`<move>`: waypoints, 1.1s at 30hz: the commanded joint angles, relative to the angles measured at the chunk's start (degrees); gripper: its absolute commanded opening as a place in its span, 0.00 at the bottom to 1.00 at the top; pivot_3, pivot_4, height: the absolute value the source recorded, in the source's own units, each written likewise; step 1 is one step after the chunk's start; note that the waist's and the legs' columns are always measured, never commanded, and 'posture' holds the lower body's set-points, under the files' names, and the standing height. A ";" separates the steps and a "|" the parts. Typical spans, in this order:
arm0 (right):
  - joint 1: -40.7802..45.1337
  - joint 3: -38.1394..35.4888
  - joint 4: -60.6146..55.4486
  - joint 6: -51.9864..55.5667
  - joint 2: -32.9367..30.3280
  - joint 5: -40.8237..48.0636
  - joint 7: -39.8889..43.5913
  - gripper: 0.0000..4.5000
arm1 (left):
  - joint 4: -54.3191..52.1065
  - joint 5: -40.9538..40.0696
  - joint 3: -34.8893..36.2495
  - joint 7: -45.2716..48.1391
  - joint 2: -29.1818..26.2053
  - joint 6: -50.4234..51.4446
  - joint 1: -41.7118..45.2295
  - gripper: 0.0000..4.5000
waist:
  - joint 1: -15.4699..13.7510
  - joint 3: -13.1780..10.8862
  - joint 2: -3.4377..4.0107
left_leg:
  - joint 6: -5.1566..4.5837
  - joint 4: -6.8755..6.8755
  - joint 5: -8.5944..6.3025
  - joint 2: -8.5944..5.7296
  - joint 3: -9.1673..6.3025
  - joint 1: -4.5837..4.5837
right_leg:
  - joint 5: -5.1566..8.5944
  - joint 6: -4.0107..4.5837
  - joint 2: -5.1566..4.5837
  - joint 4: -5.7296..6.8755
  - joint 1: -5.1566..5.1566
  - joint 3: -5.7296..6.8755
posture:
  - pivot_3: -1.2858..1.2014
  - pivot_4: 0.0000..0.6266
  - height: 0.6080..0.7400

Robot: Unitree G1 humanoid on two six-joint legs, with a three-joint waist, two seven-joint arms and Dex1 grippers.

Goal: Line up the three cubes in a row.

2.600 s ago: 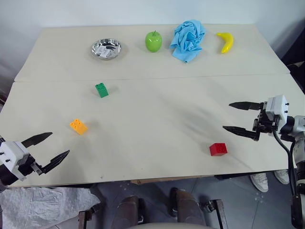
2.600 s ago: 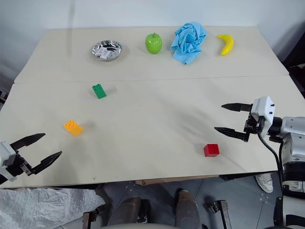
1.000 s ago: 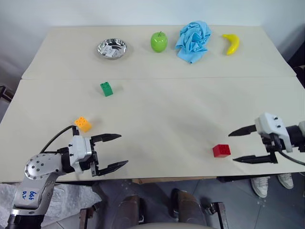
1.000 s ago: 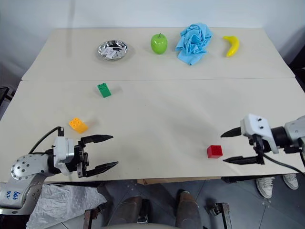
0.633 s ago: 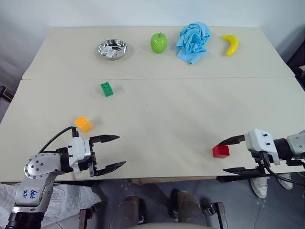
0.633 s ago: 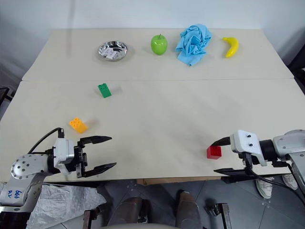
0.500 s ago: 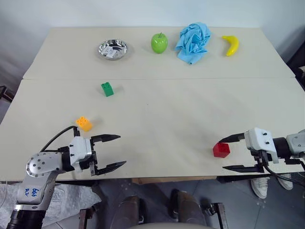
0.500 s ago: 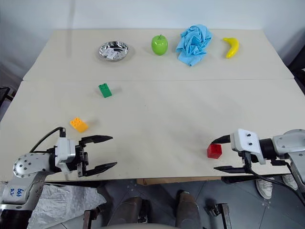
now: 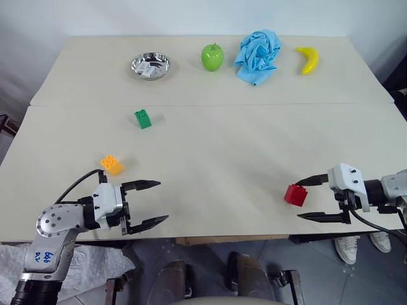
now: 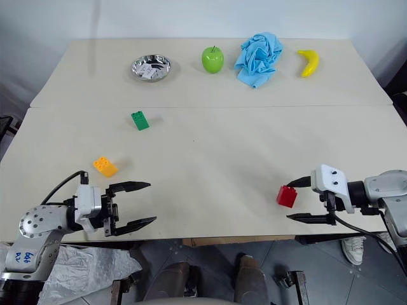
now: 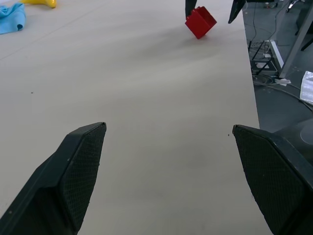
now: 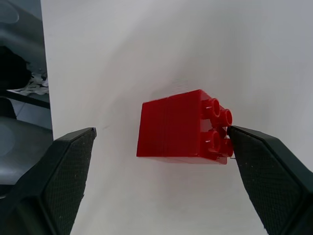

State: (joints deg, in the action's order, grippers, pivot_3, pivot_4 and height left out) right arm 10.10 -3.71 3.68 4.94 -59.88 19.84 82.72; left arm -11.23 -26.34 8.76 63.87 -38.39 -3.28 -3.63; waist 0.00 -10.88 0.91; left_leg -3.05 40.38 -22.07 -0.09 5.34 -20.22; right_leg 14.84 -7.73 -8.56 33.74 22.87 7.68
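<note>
Beige table (image 9: 241, 152), right end effector (image 9: 311, 198) wide open around tilted red cube (image 9: 295, 194), left end effector (image 9: 152, 203) open, empty.

The red brick (image 9: 296, 194) is sitting tipped over on the surface (image 9: 222, 159), its studs facing sideways, near the front edge and far to the right of the green brick (image 9: 142, 118). The green brick is standing upright. The orange-yellow brick (image 9: 111, 164) is lying studs-up, nearer the front edge and slightly left of the green one.
</note>
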 commanded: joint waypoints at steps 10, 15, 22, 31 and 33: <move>-8.45 -5.46 -10.91 3.02 -2.12 3.65 0.04 1.00 | 2.61 0.59 1.25 0.57 0.01 -3.24 1.02 0.97 | -0.21 0.00 0.00 | 0.01 0.00 -0.01 0.00 -0.03 0.00 | 0.00 0.00 -0.03 0.00 0.00 0.00 | 0.52 0.24 1.00; -9.28 -7.10 -11.01 3.04 -1.74 2.95 -1.19 1.00 | 4.75 0.97 0.34 1.04 0.51 -4.27 2.72 0.97 | -0.05 0.00 0.00 | 0.01 0.00 -0.01 0.00 -0.02 0.01 | 0.00 0.00 -0.02 0.01 0.00 -0.01 | 0.52 0.24 1.00; -6.93 -4.68 -8.25 2.16 1.09 0.81 -4.16 1.00 | 5.95 -0.02 -1.34 3.02 1.11 -4.83 4.73 0.97 | -0.04 0.00 -0.02 | 0.01 0.00 -0.01 -0.01 -0.02 0.01 | 0.00 0.00 -0.01 0.01 0.00 0.00 | 0.52 0.24 1.00; -4.41 -2.86 -6.22 2.79 2.86 1.48 -3.57 0.51 | 5.50 -0.67 -2.37 7.47 0.75 -5.27 5.58 1.00 | -0.03 0.00 -0.01 | 0.00 0.00 -0.01 -0.02 0.00 0.00 | 0.00 0.00 -0.01 0.00 0.00 0.01 | 0.52 0.24 1.00; -3.70 -2.46 -5.71 2.57 2.98 1.45 -3.16 0.35 | 5.58 -0.53 -2.52 7.58 0.90 -5.21 5.90 1.00 | -0.03 0.00 -0.01 | 0.00 0.00 0.00 -0.01 -0.01 0.00 | 0.00 0.00 -0.01 0.01 0.00 0.01 | 0.52 0.24 1.00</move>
State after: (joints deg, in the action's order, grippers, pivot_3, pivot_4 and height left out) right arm 5.91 -6.19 -1.97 7.73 -57.37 20.41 79.08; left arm -4.70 -25.65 6.12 70.98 -37.18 -8.26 1.87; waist -0.03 -10.87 0.90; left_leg -3.05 40.38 -22.08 -0.10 5.33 -20.21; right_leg 14.84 -7.73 -8.57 33.75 22.86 7.68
